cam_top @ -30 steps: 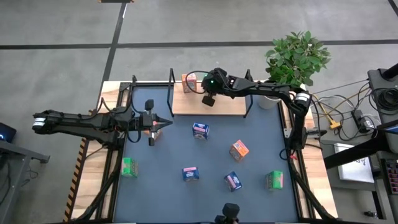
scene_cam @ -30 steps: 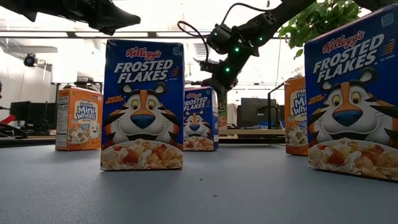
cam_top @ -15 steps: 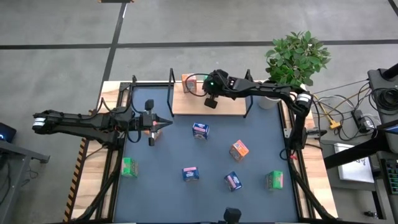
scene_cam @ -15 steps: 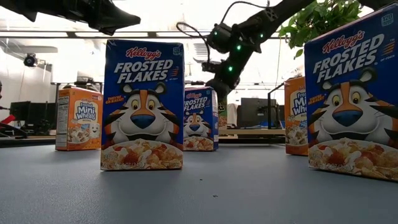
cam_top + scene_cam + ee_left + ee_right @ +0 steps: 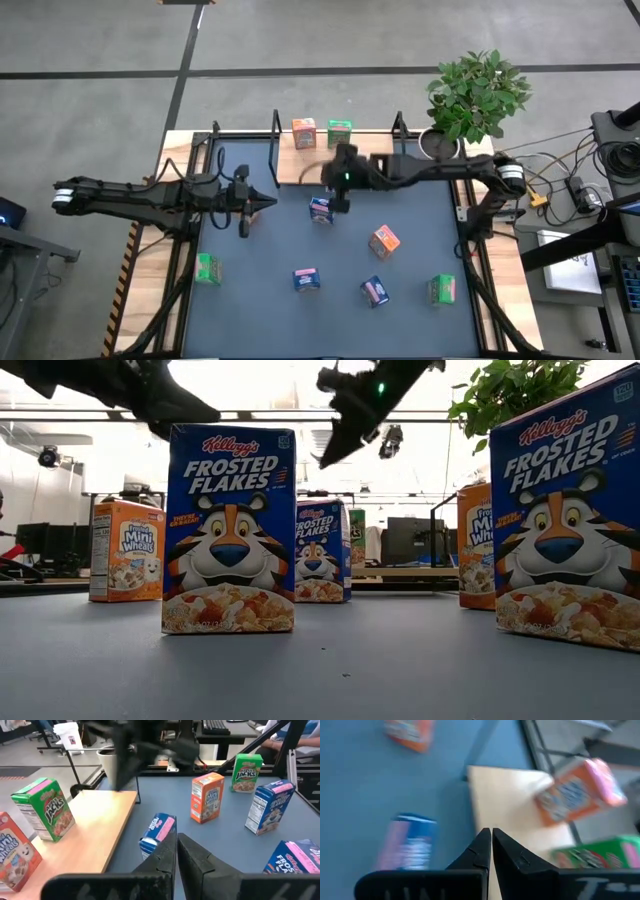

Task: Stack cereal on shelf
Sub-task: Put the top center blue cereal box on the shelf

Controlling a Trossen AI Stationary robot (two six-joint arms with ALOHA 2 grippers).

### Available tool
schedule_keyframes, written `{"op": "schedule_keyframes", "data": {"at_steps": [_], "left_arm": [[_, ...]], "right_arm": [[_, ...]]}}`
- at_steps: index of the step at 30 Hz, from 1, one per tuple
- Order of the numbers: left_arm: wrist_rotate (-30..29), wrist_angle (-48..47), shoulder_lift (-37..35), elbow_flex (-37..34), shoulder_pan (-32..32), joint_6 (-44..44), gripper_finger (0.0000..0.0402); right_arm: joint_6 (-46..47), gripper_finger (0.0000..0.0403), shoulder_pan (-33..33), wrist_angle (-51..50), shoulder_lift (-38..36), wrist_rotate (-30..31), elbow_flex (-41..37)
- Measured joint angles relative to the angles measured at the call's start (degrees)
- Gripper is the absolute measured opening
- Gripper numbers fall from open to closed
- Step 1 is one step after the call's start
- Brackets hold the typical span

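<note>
Overhead, shelf holds two boxes; wrist views show both claws closed, empty.

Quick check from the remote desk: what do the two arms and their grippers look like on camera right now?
Both arms are black, slim and jointed. The left gripper tapers to a dark point, with a white band at the arm's far end. The right gripper has dark wedge-shaped fingers, a green light near the wrist and a white collar.

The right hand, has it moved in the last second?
Yes. The right hand left the shelf and now hangs shut beside a blue box on the table.
</note>
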Motion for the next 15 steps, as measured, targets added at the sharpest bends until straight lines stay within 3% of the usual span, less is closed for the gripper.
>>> {"op": "schedule_keyframes", "data": {"at_steps": [10,15], "left_arm": [[0.0,0.16,0.25,0.0,0.01,0.4,0.0],[0.0,0.17,0.26,0.0,0.0,1.93,0.0]], "right_arm": [[10.55,0.0015,8.52,-1.11,-0.16,0.29,-0.1],[17.89,0.007,8.3,-5.42,0.67,0.14,-0.18]]}}
